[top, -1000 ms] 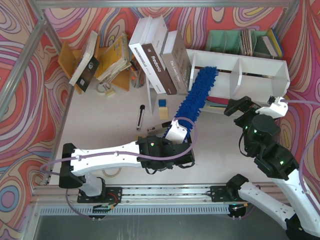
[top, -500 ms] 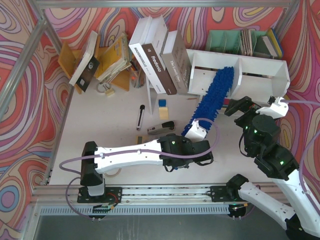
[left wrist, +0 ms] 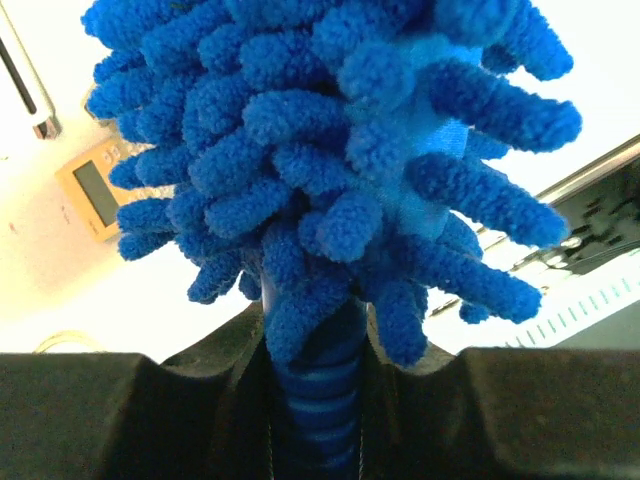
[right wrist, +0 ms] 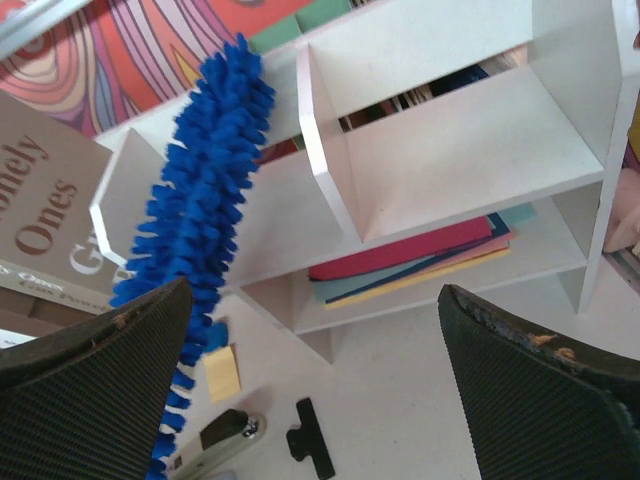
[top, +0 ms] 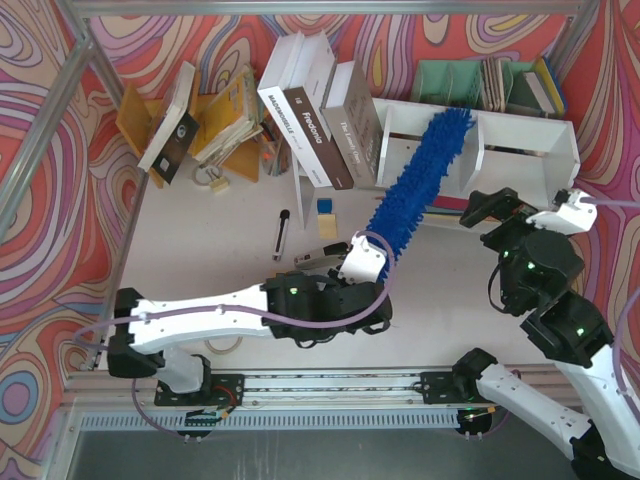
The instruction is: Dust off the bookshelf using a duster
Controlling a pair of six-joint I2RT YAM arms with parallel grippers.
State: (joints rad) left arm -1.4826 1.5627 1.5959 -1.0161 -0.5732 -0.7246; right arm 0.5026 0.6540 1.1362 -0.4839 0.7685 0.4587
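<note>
**Duster laid across the bookshelf's left bay**

The duster slants up from lower left to upper right. Its fluffy head of bright blue noodle bristles crosses the front of the left compartment of the bookshelf. The tip reaches the top board just beside the centre divider. The shelf is flat white board with square edges, and it stands on short legs.

The left fingers are pinched on the duster's ribbed blue handle, just below the first bristles. The left arm lies low and stretched across the desk, from its base at the near left toward the middle. Its wrist is turned up toward the shelf.

The right fingers, black with a woven-looking texture, are spread wide and hold nothing. They hang in front of the right compartment, apart from it. The right arm rises bent from the near right.

Flat coloured folders lie on the shelf's bottom board. Hardback books lean against its left end. A stapler and a black pen lie on the matte white desk nearby.
</note>
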